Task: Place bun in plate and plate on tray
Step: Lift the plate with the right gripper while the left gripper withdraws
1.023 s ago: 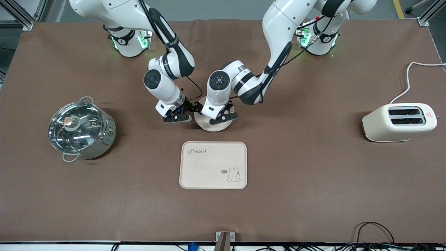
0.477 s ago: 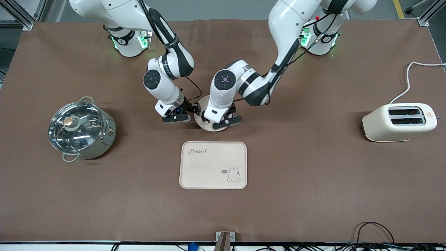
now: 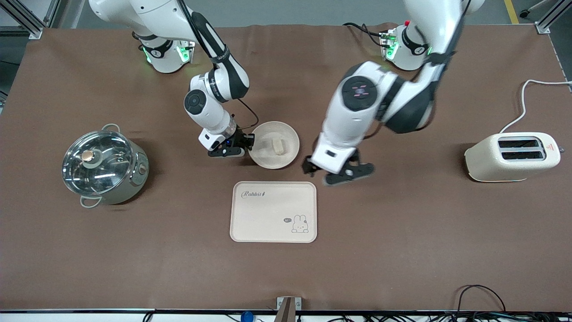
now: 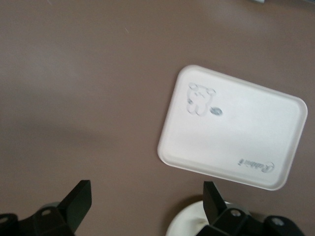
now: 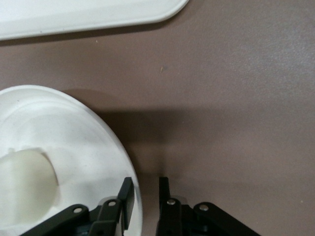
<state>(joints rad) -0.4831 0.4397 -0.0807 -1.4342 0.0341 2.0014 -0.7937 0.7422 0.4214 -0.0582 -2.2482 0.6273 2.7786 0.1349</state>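
Note:
The bun (image 3: 278, 146) lies in the round cream plate (image 3: 268, 158), which stands on the table farther from the front camera than the Rabbit tray (image 3: 273, 211). My right gripper (image 3: 247, 142) is low at the plate's rim on the pot's side. In the right wrist view it (image 5: 146, 189) is still closing about the rim of the plate (image 5: 64, 128), one finger inside and one outside, with the bun (image 5: 24, 177) close by. My left gripper (image 3: 334, 172) is open and empty, up in the air over bare table beside the tray's corner. Its wrist view shows the tray (image 4: 231, 128) and the plate's edge (image 4: 189, 223).
A steel pot with a glass lid (image 3: 103, 163) stands toward the right arm's end of the table. A cream toaster (image 3: 511, 156) with a white cable stands toward the left arm's end. The tray's edge also shows in the right wrist view (image 5: 74, 14).
My left gripper has risen off the plate and swung toward the toaster's end, open, leaving the bun in the plate. The right gripper has stayed at the rim.

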